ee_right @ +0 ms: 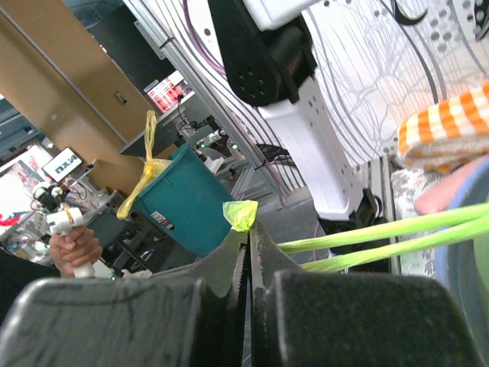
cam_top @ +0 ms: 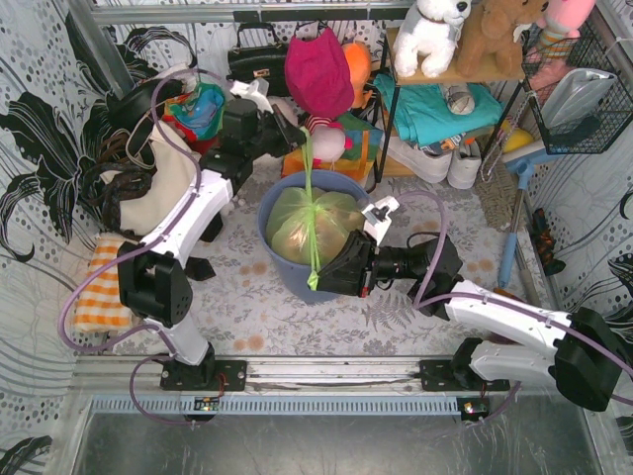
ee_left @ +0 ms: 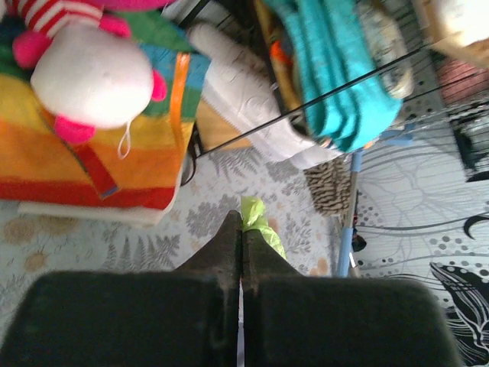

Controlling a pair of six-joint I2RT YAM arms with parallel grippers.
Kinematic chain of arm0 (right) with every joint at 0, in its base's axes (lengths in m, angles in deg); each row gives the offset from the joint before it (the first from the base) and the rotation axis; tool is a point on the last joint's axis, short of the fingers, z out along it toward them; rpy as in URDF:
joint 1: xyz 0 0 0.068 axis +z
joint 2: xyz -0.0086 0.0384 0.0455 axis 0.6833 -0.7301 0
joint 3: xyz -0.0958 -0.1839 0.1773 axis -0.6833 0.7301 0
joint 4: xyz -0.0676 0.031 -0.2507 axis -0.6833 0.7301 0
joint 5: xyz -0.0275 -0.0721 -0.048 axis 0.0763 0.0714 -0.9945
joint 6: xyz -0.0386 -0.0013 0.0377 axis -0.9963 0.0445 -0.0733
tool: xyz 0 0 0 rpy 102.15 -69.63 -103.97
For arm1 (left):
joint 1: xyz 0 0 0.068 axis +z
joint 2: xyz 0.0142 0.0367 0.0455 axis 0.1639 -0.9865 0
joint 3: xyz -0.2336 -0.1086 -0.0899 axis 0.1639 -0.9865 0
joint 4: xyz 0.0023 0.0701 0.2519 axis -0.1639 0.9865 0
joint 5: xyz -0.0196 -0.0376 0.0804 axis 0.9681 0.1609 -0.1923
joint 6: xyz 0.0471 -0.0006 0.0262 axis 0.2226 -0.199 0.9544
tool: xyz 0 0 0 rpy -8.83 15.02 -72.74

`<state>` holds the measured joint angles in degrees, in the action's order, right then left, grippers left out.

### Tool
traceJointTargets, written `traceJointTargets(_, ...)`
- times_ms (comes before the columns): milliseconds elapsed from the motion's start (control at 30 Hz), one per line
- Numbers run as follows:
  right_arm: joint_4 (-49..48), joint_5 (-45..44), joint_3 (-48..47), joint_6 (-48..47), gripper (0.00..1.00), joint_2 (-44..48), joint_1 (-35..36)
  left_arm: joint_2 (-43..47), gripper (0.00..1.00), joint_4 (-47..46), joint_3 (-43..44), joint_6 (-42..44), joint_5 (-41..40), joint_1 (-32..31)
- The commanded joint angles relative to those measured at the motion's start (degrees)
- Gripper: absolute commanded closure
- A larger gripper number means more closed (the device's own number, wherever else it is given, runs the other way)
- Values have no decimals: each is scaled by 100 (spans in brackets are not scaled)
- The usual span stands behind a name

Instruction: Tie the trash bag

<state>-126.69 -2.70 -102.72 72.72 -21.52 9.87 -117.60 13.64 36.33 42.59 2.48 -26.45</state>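
Left gripper (ee_left: 241, 227) is pinched shut on one drawn-out end of the trash bag (cam_top: 297, 223). Right gripper (ee_right: 248, 233) is pinched shut on the other end. The bag sits between them, in the bin (cam_top: 275, 259). The opposed grips hold both ends taut (judged: cinching the knot).

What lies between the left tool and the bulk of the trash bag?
Only a stretched strip of the bag's own green plastic. It runs from the left tool down to the top of the trash bag, and shows best in the top external view.
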Motion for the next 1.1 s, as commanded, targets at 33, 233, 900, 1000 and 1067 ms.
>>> traceJointTargets(33, 172, 2057, -728, 84, 100, 414, 739, -22, 100, -919, 1149, 486, -1493, 541)
traceJointTargets(233, 74, 1950, -534, 165, 100, 442, 827, -418, 100, -591, 1663, 752, -1569, 544)
traceJointTargets(900, -264, 1362, 543, 25, 100, 655, 908, -888, 100, -1232, 427, 523, -1341, 770)
traceJointTargets(1000, 520, 1110, 37, -609, 100, 755, 907, -569, 100, -1538, 389, 437, -858, 772)
traceJointTargets(1067, 1206, 798, -388, -1184, 100, 803, 908, -261, 100, -1785, 340, 369, -594, 759)
